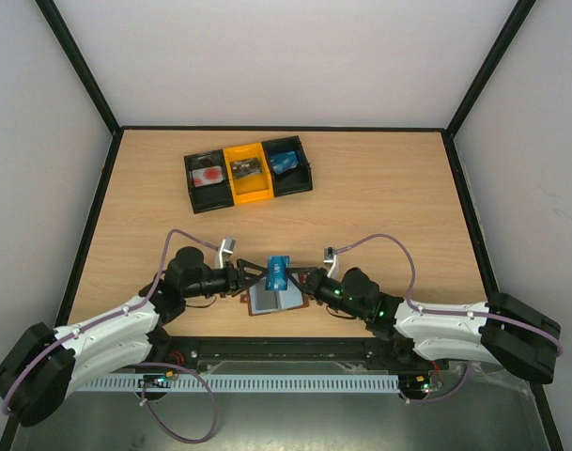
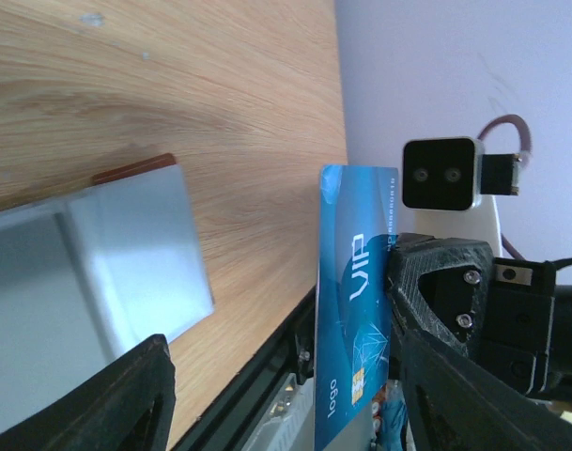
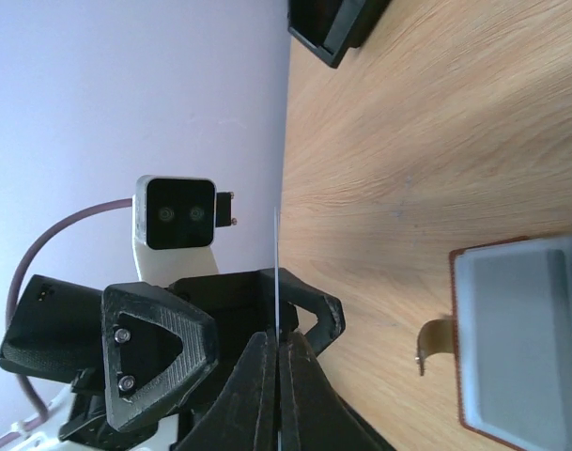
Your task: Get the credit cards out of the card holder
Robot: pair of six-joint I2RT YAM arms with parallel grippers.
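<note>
Black-and-yellow three-bin tray (image 1: 253,195) far-centre on wooden table (image 1: 389,207); contents perhaps small items.

The right tool (image 3: 277,349) pinches a thin card (image 3: 277,258) edge-on, beside the seemingly open card holder (image 3: 522,343).

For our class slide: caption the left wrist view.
Right gripper pinches a blue card between the open left gripper's fingers; card holder lies open.
</note>
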